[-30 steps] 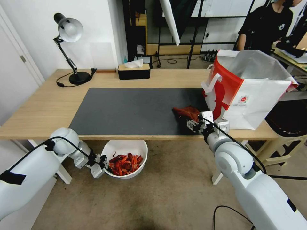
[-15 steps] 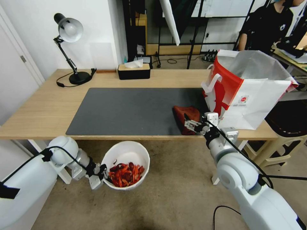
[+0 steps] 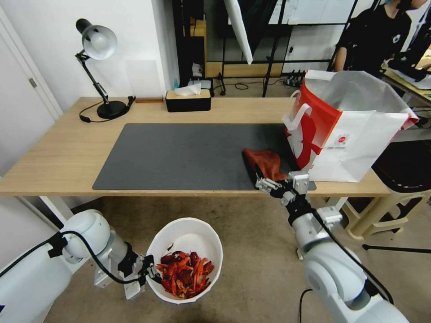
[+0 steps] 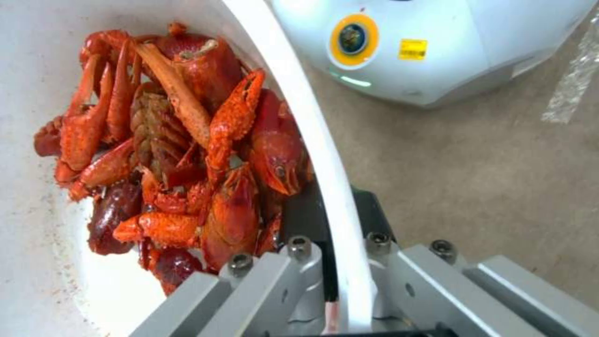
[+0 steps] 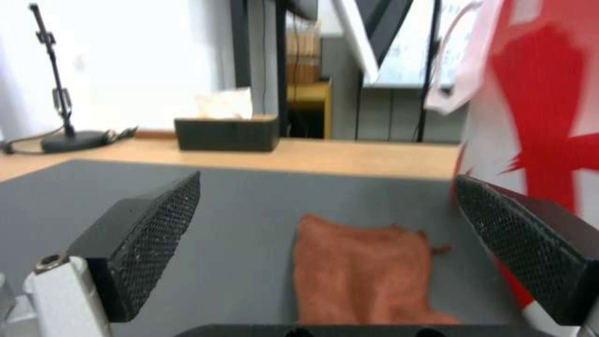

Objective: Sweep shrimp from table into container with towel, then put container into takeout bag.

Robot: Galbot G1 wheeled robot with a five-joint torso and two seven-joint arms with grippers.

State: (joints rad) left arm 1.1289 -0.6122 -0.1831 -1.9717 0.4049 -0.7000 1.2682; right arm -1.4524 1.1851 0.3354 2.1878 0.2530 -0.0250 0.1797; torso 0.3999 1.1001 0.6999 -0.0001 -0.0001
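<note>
Below table edge, white container [image 3: 188, 237] holds glossy red-orange shrimp [image 3: 186, 273].

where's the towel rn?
Head view: the towel lies crumpled on the grey mat at the table's right front, beside the takeout bag, just ahead of the open right claw.

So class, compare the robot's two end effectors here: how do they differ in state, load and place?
The left end effector is shut on the rim of the container of shrimp, held low over the floor; the right end effector is open and holds nothing. The left is below the table; the right is at the table's front edge, just short of the towel. Both have two flat fingers.
</note>
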